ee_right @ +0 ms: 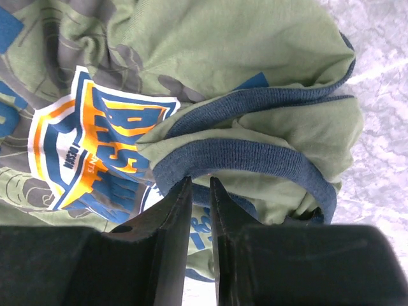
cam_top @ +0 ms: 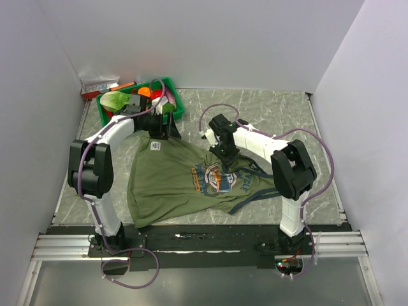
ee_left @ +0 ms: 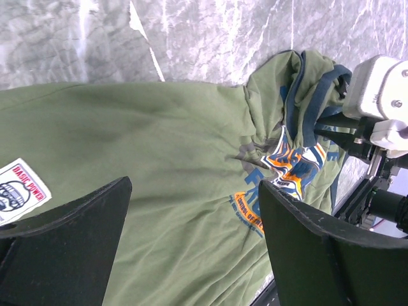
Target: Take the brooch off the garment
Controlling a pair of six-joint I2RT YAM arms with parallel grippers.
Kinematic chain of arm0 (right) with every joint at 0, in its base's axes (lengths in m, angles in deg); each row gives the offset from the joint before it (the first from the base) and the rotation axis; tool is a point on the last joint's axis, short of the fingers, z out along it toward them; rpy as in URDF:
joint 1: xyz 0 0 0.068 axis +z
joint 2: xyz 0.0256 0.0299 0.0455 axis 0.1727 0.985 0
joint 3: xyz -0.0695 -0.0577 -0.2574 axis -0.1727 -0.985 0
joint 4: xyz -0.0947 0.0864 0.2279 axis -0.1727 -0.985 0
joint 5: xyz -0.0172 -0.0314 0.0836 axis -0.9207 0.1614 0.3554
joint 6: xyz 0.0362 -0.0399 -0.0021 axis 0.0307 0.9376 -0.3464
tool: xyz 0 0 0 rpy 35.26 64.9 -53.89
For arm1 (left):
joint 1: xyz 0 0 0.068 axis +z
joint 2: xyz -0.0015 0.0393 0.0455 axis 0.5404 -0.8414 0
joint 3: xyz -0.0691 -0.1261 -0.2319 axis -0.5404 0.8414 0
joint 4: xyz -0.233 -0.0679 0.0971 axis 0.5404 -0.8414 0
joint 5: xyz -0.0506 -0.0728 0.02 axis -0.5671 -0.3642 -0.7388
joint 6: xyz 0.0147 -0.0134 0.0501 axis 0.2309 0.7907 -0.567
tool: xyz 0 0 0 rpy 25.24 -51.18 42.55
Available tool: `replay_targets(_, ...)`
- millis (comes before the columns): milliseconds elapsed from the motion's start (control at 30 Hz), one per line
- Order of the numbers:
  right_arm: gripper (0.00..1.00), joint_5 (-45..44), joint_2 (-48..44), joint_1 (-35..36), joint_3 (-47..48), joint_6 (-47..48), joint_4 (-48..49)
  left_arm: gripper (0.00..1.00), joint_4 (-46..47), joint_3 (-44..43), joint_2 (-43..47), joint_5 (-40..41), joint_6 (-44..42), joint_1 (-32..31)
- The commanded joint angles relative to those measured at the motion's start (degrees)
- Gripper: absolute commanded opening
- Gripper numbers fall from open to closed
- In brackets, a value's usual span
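The garment (cam_top: 169, 188) lies rumpled on the desk (cam_top: 274, 108), between the two arms. The left gripper (ee_left: 194, 191) hangs over its upper edge, near the white label (ee_left: 19, 191), with its jaws spread wide and holding nothing. The right gripper (ee_right: 199, 182) is down on the bunched cloth beside the orange-and-blue graphic (ee_right: 95, 146). Its jaws are drawn almost together, with their tips against the navy trim (ee_right: 255, 159). Whether they nip it I cannot tell. I cannot make out the brooch in any view.
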Motion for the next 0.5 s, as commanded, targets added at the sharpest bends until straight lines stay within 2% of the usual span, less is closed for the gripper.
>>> replay_targets(0, 0.24, -0.1, -1.3, 0.3, -0.8, -2.4, -0.2, 0.87, 0.6, 0.2, 1.5, -1.2, -0.7, 0.5)
replay_targets(467, 0.25, -1.3, 0.9, 0.3, -0.5, -11.7, -0.2, 0.87, -0.4, -1.3, -0.4, -1.1, -0.8, 0.5)
